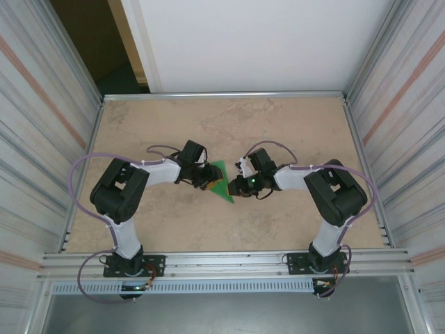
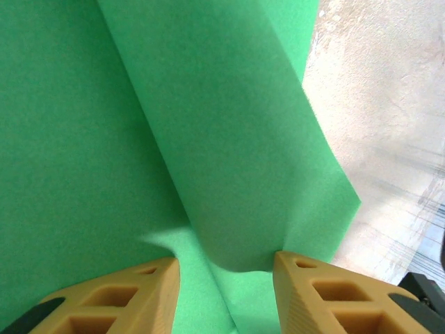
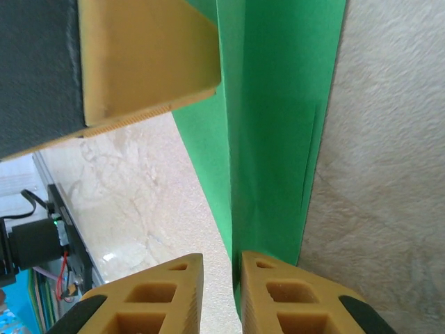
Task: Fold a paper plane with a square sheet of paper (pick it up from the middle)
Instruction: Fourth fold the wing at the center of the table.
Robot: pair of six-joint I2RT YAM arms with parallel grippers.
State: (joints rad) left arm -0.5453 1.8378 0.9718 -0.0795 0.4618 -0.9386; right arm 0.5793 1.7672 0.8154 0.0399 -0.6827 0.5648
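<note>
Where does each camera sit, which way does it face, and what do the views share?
Top view: above and behind the arm bases, looking down on the table; both arms, left gripper and right gripper meeting at the green paper.
Left wrist: on the left arm, looking past its own fingers onto curled paper.
Right wrist: on the right arm, looking past its own fingers along the paper's edge; another yellow finger top left.
Shared: all three show paper and table.

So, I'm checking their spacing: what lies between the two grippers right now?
The folded green paper spans the gap between the left gripper and the right gripper, as the top view shows.
</note>
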